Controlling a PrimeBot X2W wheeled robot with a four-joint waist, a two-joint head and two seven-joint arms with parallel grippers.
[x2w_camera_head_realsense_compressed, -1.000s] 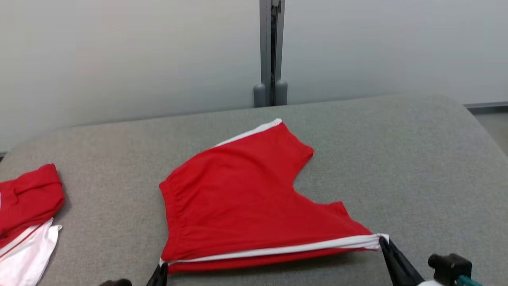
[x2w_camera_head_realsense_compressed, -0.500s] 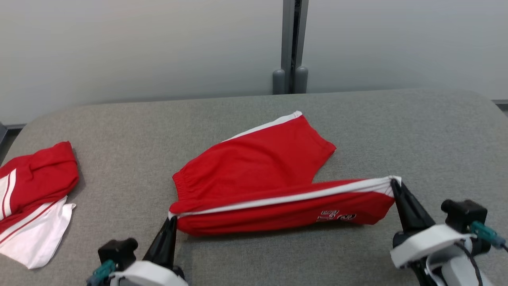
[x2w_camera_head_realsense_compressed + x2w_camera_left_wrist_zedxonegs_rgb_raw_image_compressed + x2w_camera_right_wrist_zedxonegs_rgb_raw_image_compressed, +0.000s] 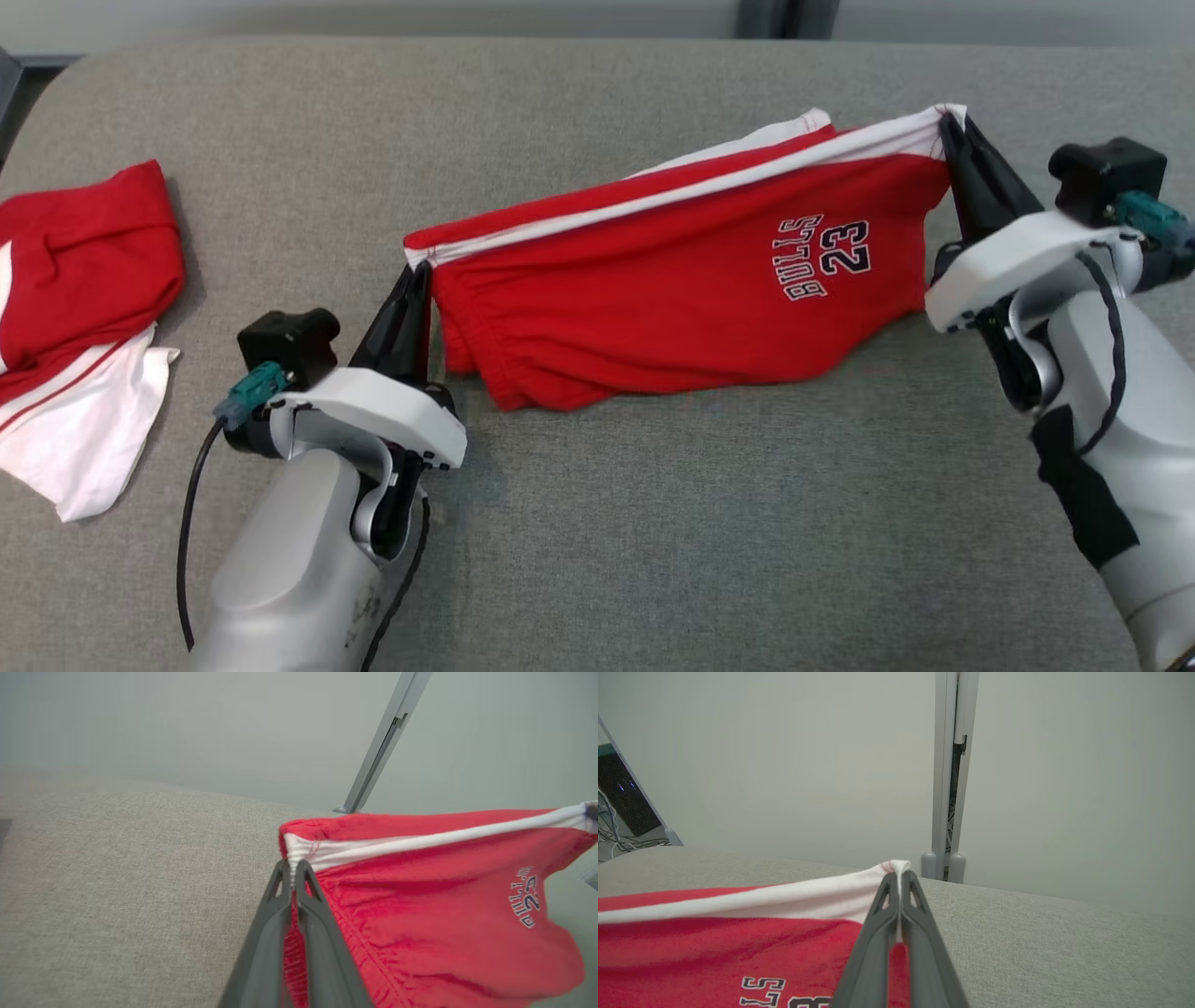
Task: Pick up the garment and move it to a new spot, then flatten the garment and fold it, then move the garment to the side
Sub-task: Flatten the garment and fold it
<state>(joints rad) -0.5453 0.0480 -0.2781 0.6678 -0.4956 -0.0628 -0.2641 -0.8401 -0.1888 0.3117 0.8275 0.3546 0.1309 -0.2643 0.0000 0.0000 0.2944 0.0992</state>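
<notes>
A: Where do the shorts [image 3: 672,280] lie from the pincers?

B: Strung between them. The left pincer [image 3: 419,273] is closed tight on the waistband corner, a little left of the table's middle. The right pincer [image 3: 948,119] is closed just as tight on the hem corner at the white stripe, toward the far right corner. Neither has hold of anything else.

A: And the long axis?

B: Along that stripe. It runs from the left pincer away to the right one, slanting toward the far edge. The stripe is lifted and nearly taut, and the red cloth sags from it toward the near edge with the print facing out. Its lower hem seems to rest on the table [image 3: 653,541].

A: Which arm is nearer?

B: Each has its own end, so neither has to reach. I'd judge the fold is in hand: the held edge has to carry over the other leg, whose white edge peeks out just behind the stripe near the right pincer. Both should travel together, or the slant gets worse.

A: The surface?

B: Grey woven cloth, padded by the look of it. It will likely grip the fabric, so lay the shorts rather than drag them.

A: And the room?

B: A second red-and-white pile [image 3: 84,271] sits by the left edge, well apart. Past the far edge stands a pale wall [image 3: 784,765] with a grey post [image 3: 950,774] — little table is left beyond the right pincer.
</notes>
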